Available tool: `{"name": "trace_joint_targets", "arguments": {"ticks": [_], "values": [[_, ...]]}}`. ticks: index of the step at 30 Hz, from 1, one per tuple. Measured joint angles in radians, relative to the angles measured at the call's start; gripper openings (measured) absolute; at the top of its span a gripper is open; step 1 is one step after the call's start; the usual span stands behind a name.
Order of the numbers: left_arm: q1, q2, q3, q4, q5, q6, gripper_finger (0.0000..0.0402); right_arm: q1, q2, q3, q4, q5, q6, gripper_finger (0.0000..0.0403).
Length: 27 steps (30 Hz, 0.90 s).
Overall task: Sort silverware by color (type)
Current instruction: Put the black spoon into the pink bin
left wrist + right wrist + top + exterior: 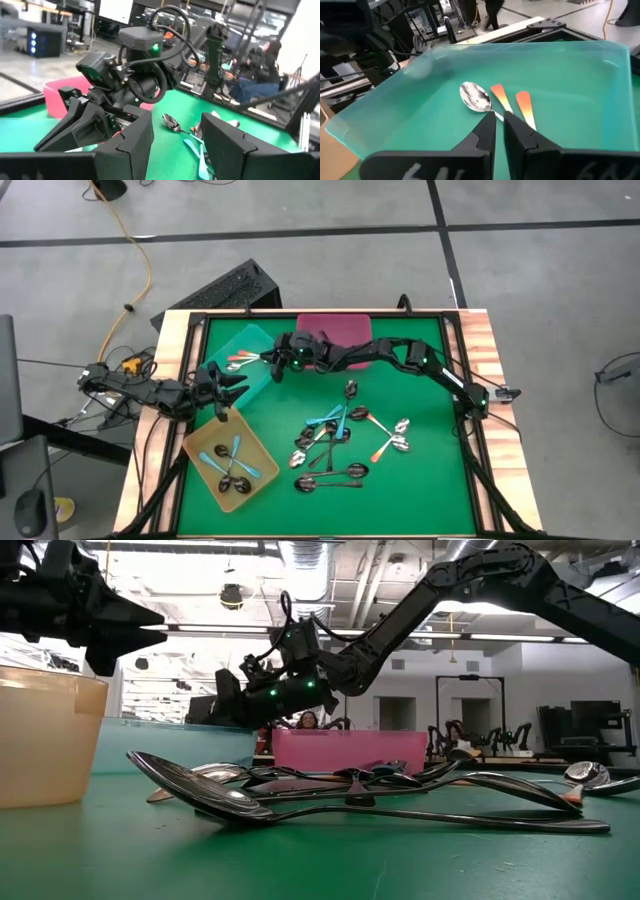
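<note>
Fingers of my right gripper [500, 131] stand nearly together with a thin gap between the tips, low over the teal tray [262, 343], pinching nothing that I can see. Just past the tips, three spoons [512, 104] lie on the tray floor, two with their orange handle ends showing, one with its bowl [475, 96] shiny and turned up. From overhead the right arm reaches across the back of the desk [420, 490] from the right side, passing over the pink tray [340, 328].

My left gripper [222, 408] hangs at the left side, by the back corner of the yellow tray [200, 438]; its fingers [227, 147] are partly open and I see nothing between them. Light blue spoons [235, 457] lie in that yellow tray, with a dark bowl or two among them.

Unsorted silverware [340, 445] lies in a loose heap on the green surface, toward the middle and right: dark spoons, a few light blue handles, and silver spoons with orange handles [381, 451] at the heap's right edge. In the low view the dark spoons [330, 802] overlap each other in front of the pink tray.
</note>
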Motion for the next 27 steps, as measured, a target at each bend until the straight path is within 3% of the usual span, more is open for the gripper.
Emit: {"name": "trace_joint_targets", "arguments": {"ticks": [13, 19, 23, 27], "values": [[0.0, 0.0, 0.0, -0.024, -0.026, 0.011, 0.0158, -0.005, -0.003, -0.001, 0.069, -0.002, -0.031, 0.0047], [0.0, 0.0, 0.0, -0.024, -0.026, 0.011, 0.0158, -0.008, -0.013, 0.079, 0.075, -0.004, -0.047, 0.0047], [0.0, 0.0, 0.0, -0.023, -0.026, 0.011, 0.0158, -0.008, -0.013, 0.168, -0.01, -0.009, -0.128, 0.0047], [0.0, 0.0, 0.0, -0.023, -0.026, 0.011, 0.0158, -0.008, -0.013, 0.301, -0.213, -0.007, -0.215, 0.0047]]}}
